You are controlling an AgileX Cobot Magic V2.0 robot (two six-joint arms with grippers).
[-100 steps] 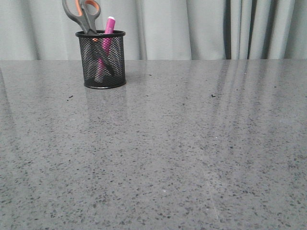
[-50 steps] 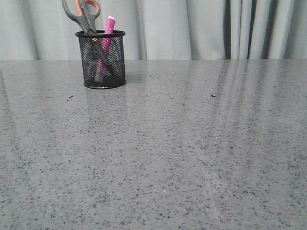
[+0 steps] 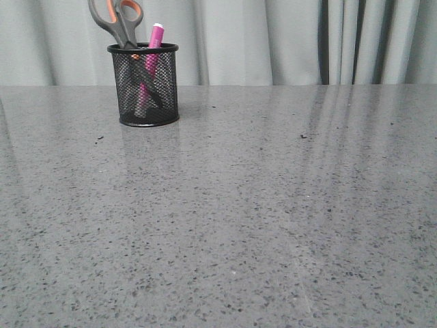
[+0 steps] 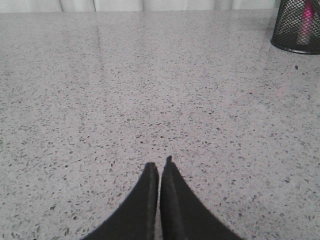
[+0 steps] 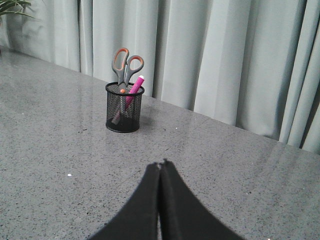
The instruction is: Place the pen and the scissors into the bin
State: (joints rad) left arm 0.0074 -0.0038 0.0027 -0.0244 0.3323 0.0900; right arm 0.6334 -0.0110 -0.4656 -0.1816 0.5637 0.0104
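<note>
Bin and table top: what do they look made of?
The bin looks like black wire mesh, probably metal, matte, with a solid rim; the pen and scissors show through its wall. The table top looks like polished grey speckled stone or composite: it reflects the curtain.

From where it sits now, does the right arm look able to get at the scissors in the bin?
Probably yes. In the right wrist view only bare table lies between the right gripper and the bin. The scissors stand handles-up above the rim beside the pen. The gripper is shut and would have to open.
</note>
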